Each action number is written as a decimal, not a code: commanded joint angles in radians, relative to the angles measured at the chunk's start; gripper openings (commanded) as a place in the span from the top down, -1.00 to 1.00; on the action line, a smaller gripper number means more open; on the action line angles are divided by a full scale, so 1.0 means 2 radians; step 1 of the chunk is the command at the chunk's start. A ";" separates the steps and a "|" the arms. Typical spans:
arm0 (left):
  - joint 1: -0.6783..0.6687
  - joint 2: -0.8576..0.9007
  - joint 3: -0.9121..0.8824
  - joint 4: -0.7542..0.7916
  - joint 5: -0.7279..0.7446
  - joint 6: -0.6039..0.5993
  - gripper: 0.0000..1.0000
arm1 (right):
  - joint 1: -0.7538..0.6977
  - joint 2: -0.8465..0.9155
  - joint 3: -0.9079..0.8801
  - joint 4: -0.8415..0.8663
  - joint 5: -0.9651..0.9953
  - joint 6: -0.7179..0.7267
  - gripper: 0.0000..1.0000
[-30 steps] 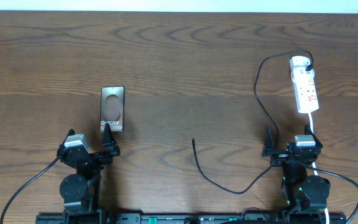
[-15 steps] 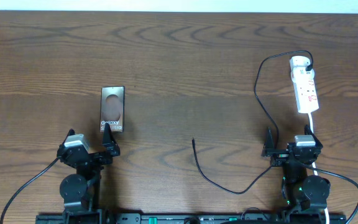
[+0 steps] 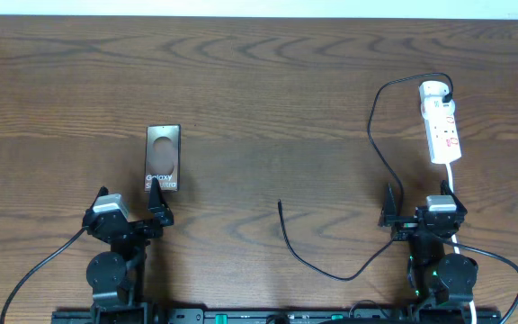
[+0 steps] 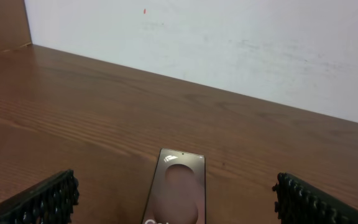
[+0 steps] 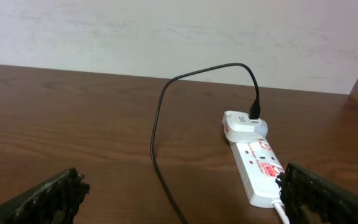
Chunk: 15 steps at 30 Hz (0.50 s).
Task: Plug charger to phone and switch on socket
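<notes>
claws: your left claw [image 3: 130, 200] and right claw [image 3: 418, 203] are both gaping, holding nothing | thin black charger cable [image 5: 153, 140]: free end lying limp midway along the table's [image 3: 259, 90] near edge, probably light and floppy | grip: you're wanting to pinch just behind its connector tip [image 3: 280, 205]

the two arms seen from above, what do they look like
The left arm and right arm are black with round joint housings. The left gripper and right gripper each have a small grey block behind them and two black fingers with a studded inner face. A thick black cable trails from each grey block.
</notes>
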 commanded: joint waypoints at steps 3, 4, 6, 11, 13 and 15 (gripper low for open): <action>0.002 -0.003 0.001 -0.010 0.045 -0.002 -1.00 | 0.007 -0.005 0.000 -0.002 0.004 0.006 -0.99; 0.002 -0.002 0.007 -0.014 0.045 0.001 -1.00 | 0.007 -0.005 0.000 -0.002 0.004 0.006 -0.99; 0.002 0.007 0.026 -0.023 0.044 0.012 -1.00 | 0.007 -0.005 0.000 -0.002 0.004 0.006 -0.99; 0.002 0.106 0.125 -0.060 0.043 0.042 -1.00 | 0.007 -0.005 0.000 -0.002 0.004 0.006 -0.98; 0.002 0.163 0.174 -0.079 0.043 0.045 -1.00 | 0.007 -0.005 0.000 -0.002 0.004 0.006 -0.98; 0.002 0.233 0.235 -0.107 0.044 0.047 -0.99 | 0.007 -0.005 0.000 -0.002 0.004 0.006 -0.99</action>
